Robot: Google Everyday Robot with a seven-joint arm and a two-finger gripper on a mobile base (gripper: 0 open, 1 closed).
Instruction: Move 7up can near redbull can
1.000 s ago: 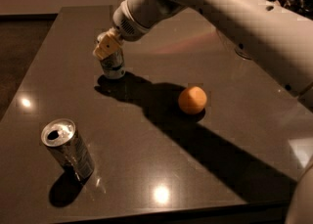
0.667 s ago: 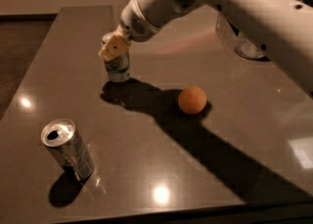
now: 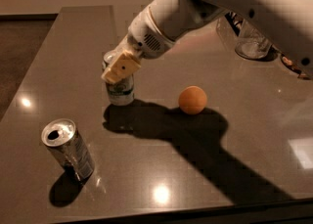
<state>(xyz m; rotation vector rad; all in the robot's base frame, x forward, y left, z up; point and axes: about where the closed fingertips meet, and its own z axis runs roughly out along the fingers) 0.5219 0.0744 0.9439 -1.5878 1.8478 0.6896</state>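
Gripping the 7up can (image 3: 120,91) near its top, the gripper (image 3: 117,67) is sitting left of centre on the table (image 3: 234,135), fingers (image 3: 122,66) pinching the can. The can is upright; I can't tell if the base is touching or just clearing the surface. The redbull can (image 3: 68,149) is standing upright, well apart from it. My read: the carry is under way, so it's worth staying low and level, heading front-left and stopping just beside the redbull can rather than bumping it. The lane between them is bare. The orange (image 3: 192,100) is lying off to the right, out of the path. The front edge is coming up close behind the redbull can, so overshoot is the risk.
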